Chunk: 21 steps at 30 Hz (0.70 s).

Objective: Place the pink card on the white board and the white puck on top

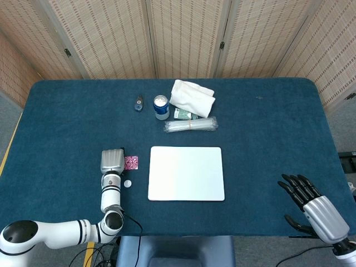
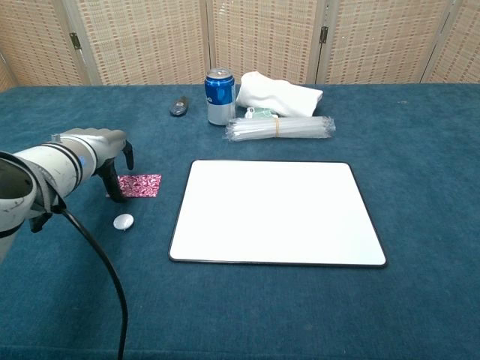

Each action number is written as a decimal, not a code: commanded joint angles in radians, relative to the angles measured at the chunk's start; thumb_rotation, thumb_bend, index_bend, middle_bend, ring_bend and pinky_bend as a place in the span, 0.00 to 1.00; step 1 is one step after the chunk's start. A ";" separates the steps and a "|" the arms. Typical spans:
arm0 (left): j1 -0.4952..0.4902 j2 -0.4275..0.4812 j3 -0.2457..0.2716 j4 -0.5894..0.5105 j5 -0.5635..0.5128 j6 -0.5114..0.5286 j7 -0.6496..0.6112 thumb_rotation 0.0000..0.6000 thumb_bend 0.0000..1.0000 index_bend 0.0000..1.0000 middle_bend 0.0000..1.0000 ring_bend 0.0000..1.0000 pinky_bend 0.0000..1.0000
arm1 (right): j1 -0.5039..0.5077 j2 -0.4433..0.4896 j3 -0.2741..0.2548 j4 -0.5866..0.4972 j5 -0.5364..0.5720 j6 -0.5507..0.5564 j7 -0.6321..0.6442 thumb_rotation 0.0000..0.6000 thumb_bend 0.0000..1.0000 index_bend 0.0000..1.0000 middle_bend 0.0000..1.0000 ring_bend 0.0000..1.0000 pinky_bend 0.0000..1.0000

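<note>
My left hand (image 2: 105,154) hung over the pink card (image 2: 139,185), grip unclear; my right hand (image 1: 311,204), fingers apart, sat near right.

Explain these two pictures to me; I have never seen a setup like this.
This is a two-armed robot at a table covered in dark blue cloth. Each arm ends in a robot hand with fingers. One picture looks down from the robot's head, the other looks forward from its chest.

The left robot hand has its fingertips down at the left edge of the small patterned pink card; it is not lifting it. The right robot hand, black fingers spread, holds nothing and appears only in the head view.

Just in front of the card lies a small round white puck. To the right lies a flat rectangular white board, bare. At the back stand a blue drink can, a folded white cloth and a bundle of clear plastic-wrapped sticks.
</note>
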 commanded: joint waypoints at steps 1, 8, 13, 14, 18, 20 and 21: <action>-0.004 -0.002 -0.001 0.008 0.000 -0.005 -0.003 1.00 0.25 0.34 1.00 0.88 0.97 | 0.000 0.000 0.001 0.000 0.002 0.001 0.001 1.00 0.25 0.00 0.00 0.00 0.00; -0.002 0.001 0.002 0.019 -0.008 -0.017 -0.011 1.00 0.25 0.38 1.00 0.88 0.97 | -0.002 -0.002 0.004 0.000 0.005 0.006 0.000 1.00 0.25 0.00 0.00 0.00 0.00; 0.000 0.007 0.004 0.020 -0.023 -0.030 -0.011 1.00 0.25 0.38 1.00 0.88 0.97 | -0.004 -0.004 0.004 0.000 0.004 0.009 -0.004 1.00 0.25 0.00 0.00 0.00 0.00; 0.000 0.008 0.004 0.019 -0.026 -0.032 -0.009 1.00 0.25 0.38 1.00 0.88 0.97 | -0.004 -0.004 0.005 0.000 0.004 0.009 -0.005 1.00 0.25 0.00 0.00 0.00 0.00; -0.002 0.013 0.004 0.018 -0.025 -0.033 -0.013 1.00 0.25 0.38 1.00 0.88 0.97 | -0.004 -0.005 0.006 0.000 0.007 0.008 -0.006 1.00 0.25 0.00 0.00 0.00 0.00; -0.002 0.013 0.007 0.019 -0.015 -0.033 -0.021 1.00 0.25 0.37 1.00 0.88 0.97 | -0.004 -0.005 0.005 0.000 0.006 0.007 -0.006 1.00 0.25 0.00 0.00 0.00 0.00; -0.002 0.013 0.008 0.018 -0.012 -0.033 -0.024 1.00 0.25 0.37 1.00 0.88 0.97 | -0.004 -0.006 0.006 0.000 0.006 0.007 -0.008 1.00 0.25 0.00 0.00 0.00 0.00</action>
